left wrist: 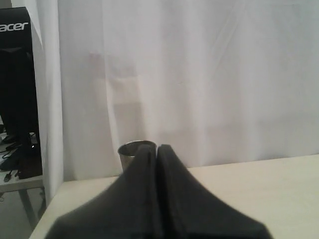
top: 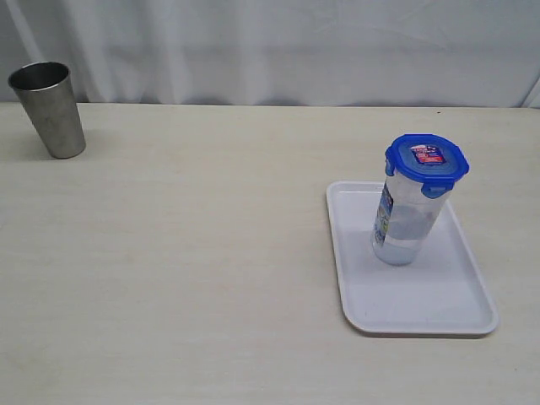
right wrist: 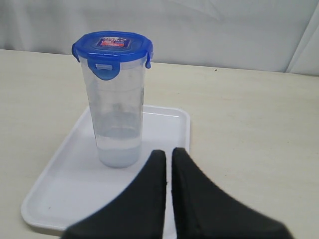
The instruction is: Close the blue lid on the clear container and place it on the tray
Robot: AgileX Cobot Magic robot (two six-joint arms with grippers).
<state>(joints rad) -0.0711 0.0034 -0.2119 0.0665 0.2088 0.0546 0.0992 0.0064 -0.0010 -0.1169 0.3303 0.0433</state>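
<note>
The clear container (top: 403, 221) stands upright on the white tray (top: 439, 304), with the blue lid (top: 426, 158) seated on its rim. The right wrist view shows the same container (right wrist: 115, 119), lid (right wrist: 112, 46) and tray (right wrist: 65, 189) close ahead. My right gripper (right wrist: 168, 153) is shut with nothing between its fingers, drawn back a short way from the container. My left gripper (left wrist: 157, 148) is shut and empty, far from the tray. Neither gripper shows in the exterior view.
A grey steel cup (top: 49, 108) stands at the far left of the table, and its rim (left wrist: 130, 149) peeks out behind the left fingers. A white curtain hangs behind the table. A dark monitor (left wrist: 17, 89) sits beyond the table's edge.
</note>
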